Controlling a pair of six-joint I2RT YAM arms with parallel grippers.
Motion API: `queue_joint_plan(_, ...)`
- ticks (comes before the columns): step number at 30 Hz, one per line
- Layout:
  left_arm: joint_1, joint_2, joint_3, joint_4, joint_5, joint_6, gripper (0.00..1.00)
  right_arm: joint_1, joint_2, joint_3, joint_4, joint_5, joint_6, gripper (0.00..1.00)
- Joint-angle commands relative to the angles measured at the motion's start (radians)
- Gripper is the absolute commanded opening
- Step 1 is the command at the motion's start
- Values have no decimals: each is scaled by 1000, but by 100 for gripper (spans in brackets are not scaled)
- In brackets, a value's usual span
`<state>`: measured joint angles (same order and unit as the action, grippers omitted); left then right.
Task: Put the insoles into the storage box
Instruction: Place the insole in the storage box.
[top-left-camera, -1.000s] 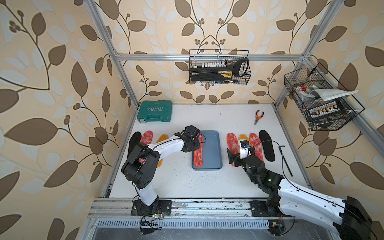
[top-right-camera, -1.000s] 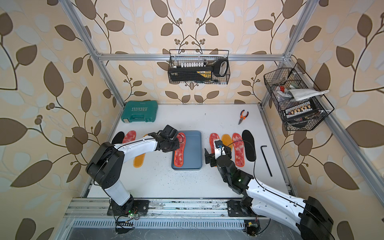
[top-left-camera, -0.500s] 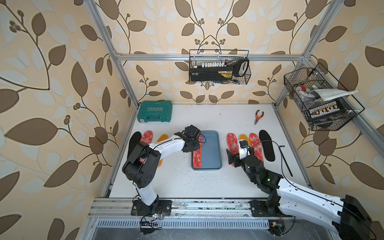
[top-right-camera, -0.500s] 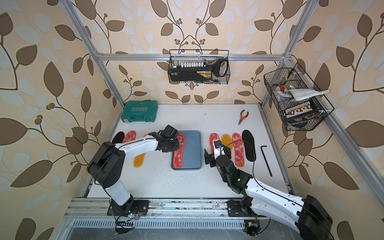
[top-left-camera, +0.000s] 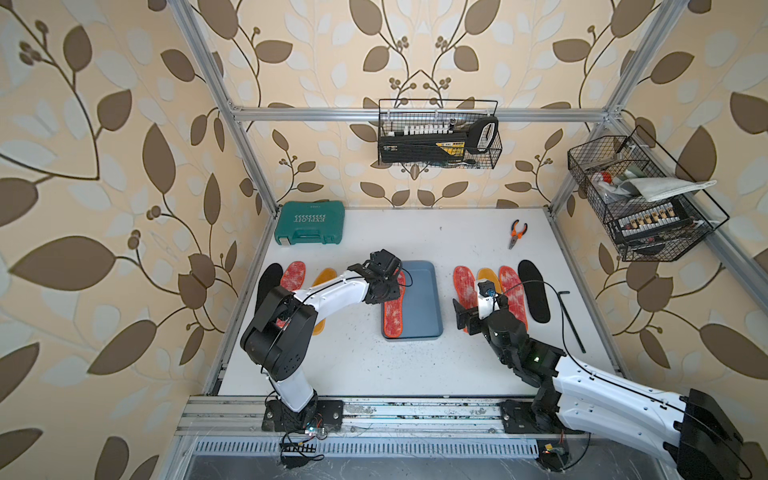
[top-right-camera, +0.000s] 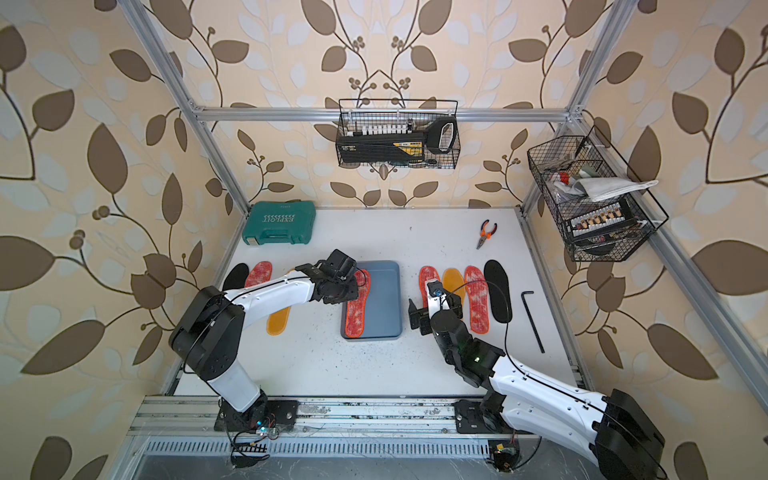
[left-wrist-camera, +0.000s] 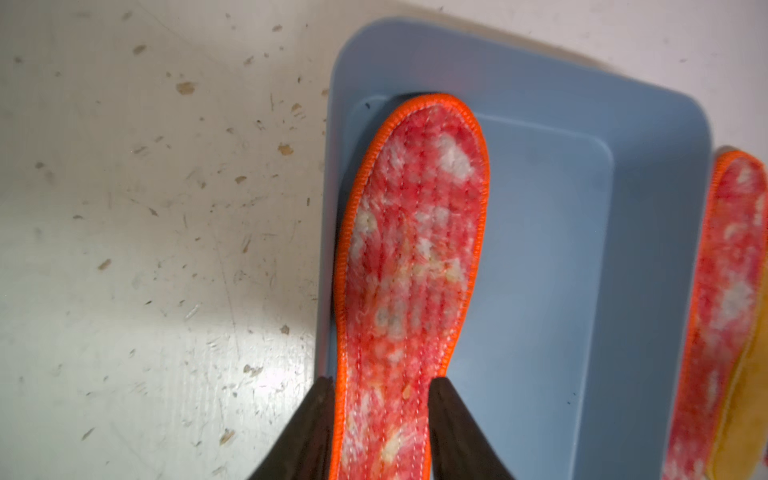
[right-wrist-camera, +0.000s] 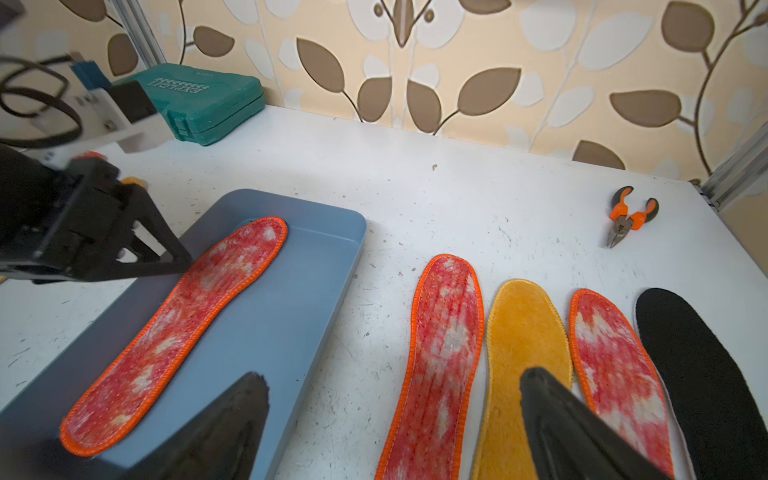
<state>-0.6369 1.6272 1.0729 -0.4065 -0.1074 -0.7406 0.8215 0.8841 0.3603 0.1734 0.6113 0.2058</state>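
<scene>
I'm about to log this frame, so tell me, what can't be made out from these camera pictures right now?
- Left group of insoles: near ends hidden under the left arm, both top views.
- Right-hand yellow insole: partly covered by the right arm, both top views.
- Insole in the storage box: one end cut off by the left wrist view's bottom edge, between the left gripper fingers.
- Side wire basket: contents too small, both top views.

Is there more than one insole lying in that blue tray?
No, a single red-white insole lies in the blue tray; the other insoles lie on the white table beside it.
</scene>
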Motion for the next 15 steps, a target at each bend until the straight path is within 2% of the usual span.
queue_joint_plan(1, -10, -169, -28, 30, -59, 96, 55, -59, -1, 36, -68, -10, 43, 99)
queue_joint_plan(3, -6, -242, -68, 55, -79, 172, 69, -177, 34, 74, -135, -175, 100, 99)
queue_joint_plan(5, 7, -278, -92, 46, -85, 231, 69, -314, 99, 140, -222, -341, 171, 97)
queue_joint_plan(7, 14, -307, -132, 53, -92, 289, 70, -414, 185, 219, -301, -484, 191, 88)
queue_joint_plan(9, 35, -339, -193, 92, -45, 350, 70, -454, 287, 303, -378, -545, 188, 77)
queue_joint_plan(13, 101, -410, -342, 239, 240, 458, 70, -458, 444, 418, -441, -599, 180, 58)
queue_joint_plan(15, 106, -452, -407, 289, 288, 510, 70, -461, 511, 448, -439, -613, 184, 51)
